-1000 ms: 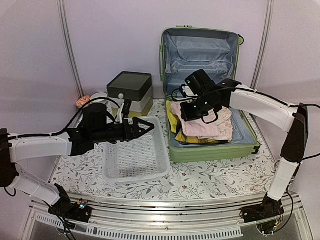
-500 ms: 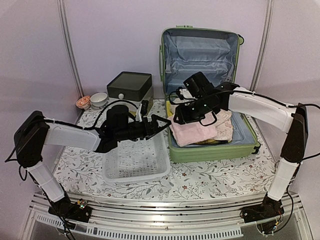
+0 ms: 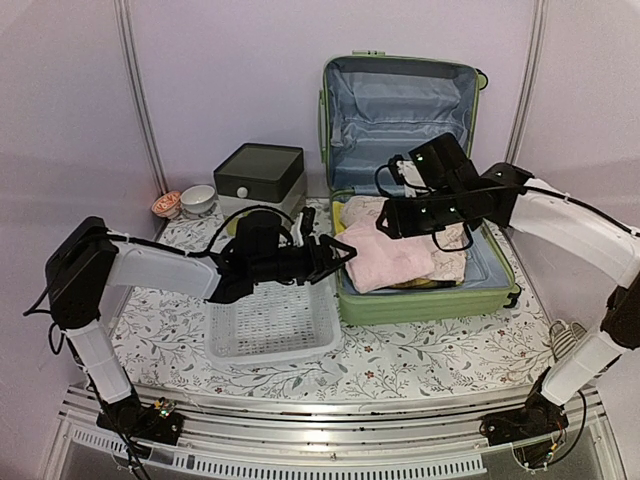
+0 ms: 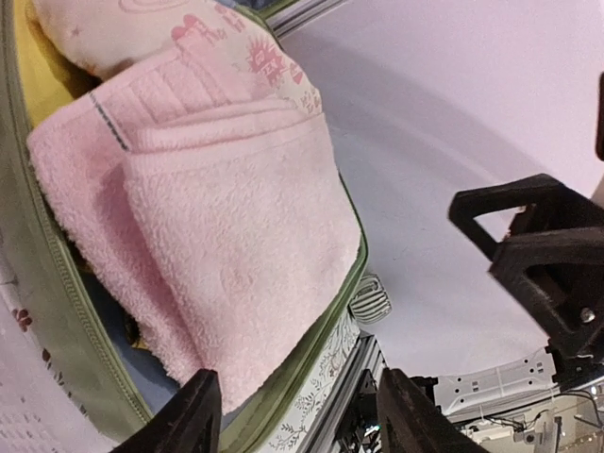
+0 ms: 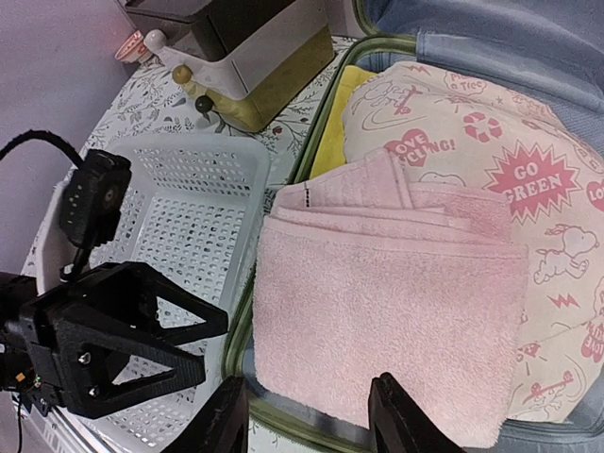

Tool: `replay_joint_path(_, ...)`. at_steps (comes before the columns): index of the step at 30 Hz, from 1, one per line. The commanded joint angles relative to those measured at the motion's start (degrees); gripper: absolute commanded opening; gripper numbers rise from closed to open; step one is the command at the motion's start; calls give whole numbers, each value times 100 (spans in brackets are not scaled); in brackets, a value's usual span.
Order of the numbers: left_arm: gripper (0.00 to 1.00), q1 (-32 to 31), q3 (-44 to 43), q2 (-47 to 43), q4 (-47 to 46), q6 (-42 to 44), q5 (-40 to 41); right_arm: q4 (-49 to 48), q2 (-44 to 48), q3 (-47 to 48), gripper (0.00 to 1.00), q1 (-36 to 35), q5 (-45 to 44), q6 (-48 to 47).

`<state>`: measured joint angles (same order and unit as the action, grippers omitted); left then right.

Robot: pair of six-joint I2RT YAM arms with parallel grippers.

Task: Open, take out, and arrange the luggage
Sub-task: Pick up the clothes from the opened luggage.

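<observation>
From above, the luggage (image 3: 420, 305), a big light-green hard suitcase, lies open at the back right of the flowery table (image 3: 430, 362). The left gripper (image 3: 338, 250) is by its left wall, near a folded pink towel (image 3: 385, 262).

Left wrist view: this gripper's fingers (image 4: 200, 408) stand apart and hold nothing.

Right wrist view: the right gripper (image 5: 307, 401) hangs over the towel, partly open and empty.

Printed cream cloth (image 5: 444, 104), lying in the luggage (image 3: 420, 300): carrying "GO GREEN" in a pink starburst; showing "LOVE" over a partly hidden word ending "CLING!" in a pink heart; bearing a recycling-arrows sign.
</observation>
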<state>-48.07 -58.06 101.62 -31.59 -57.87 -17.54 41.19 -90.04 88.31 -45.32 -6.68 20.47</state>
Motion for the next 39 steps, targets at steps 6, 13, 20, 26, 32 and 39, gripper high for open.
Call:
replay_joint_path(6, 70, -154, -330, 259, 816, -517, 743, -532, 917, -758, 44, 104, -401, 418)
replay_joint_path(13, 66, -152, -835, 617, 1166, -378, 683, -483, 1011, -870, 44, 124, -462, 423)
replay_joint_path(20, 62, -166, -1039, 747, 1563, -664, 1112, -488, 1092, -1022, 44, 137, -521, 466)
replay_joint_path(26, 63, -200, -1361, 945, 1875, -768, 1126, -493, 1192, -1087, 44, 146, -585, 476)
replay_joint_path(32, 56, -242, -1528, 1153, 1859, -710, 1138, -541, 1409, -1246, 44, 154, -727, 478)
replay_joint_path(39, 28, -237, -1647, 1394, 1710, -594, 1143, -825, 1878, -1667, 43, 155, -722, 519)
